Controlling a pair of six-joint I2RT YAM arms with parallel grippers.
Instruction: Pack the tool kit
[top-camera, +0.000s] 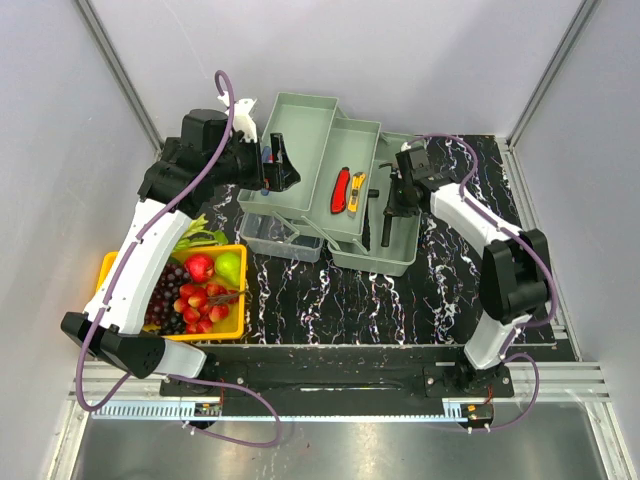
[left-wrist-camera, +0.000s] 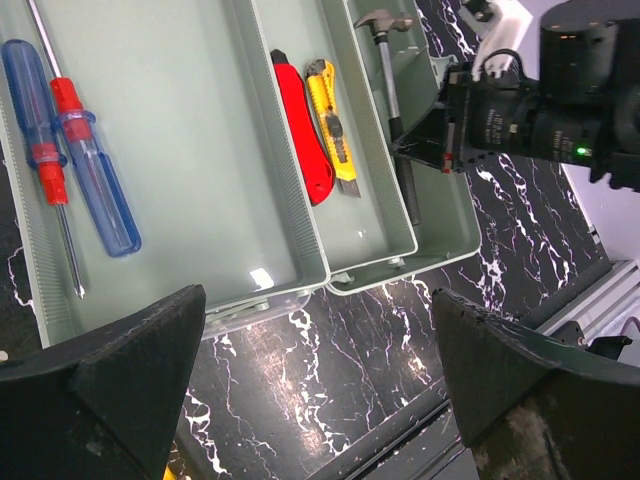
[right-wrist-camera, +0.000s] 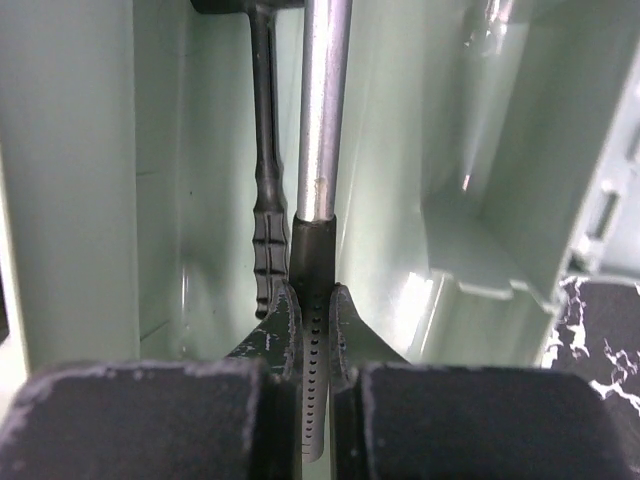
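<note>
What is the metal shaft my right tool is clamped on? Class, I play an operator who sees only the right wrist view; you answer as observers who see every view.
Observer: Your right tool holds a hammer; its head shows in the left wrist view.
Operator: Is anything packed elsewhere in the box?
Observer: Yes. The middle tray of the box holds a red knife and a yellow knife, side by side.
Operator: And the left tool?
Observer: The left tool hangs open above the box, holding nothing.
</note>
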